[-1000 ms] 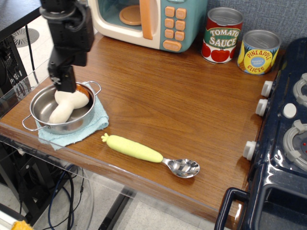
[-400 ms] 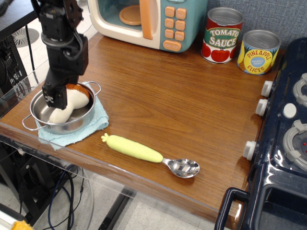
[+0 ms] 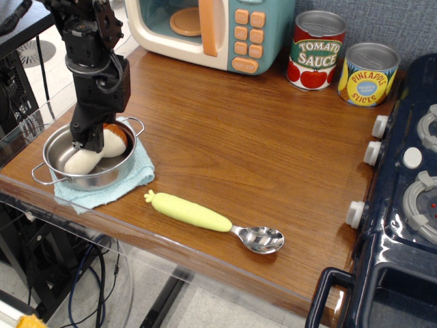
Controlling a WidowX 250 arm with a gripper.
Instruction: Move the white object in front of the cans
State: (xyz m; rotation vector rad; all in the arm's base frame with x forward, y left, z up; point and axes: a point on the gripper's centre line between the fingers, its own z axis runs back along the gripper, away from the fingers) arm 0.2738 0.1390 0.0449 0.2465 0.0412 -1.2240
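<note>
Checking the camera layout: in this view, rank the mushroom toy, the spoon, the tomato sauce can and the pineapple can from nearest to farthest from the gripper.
From the gripper:
1. Mushroom toy, right at it, in the pot.
2. Spoon, front edge.
3. Tomato sauce can, back right.
4. Pineapple can, farthest right.

my arm is matte black all over, built of blocky, boxy segments stacked one on another with rounded joints between them. a thin black cable loops out along one side. my gripper (image 3: 87, 140) is black too, narrow at its end, with a small pale mark on its lower face.
</note>
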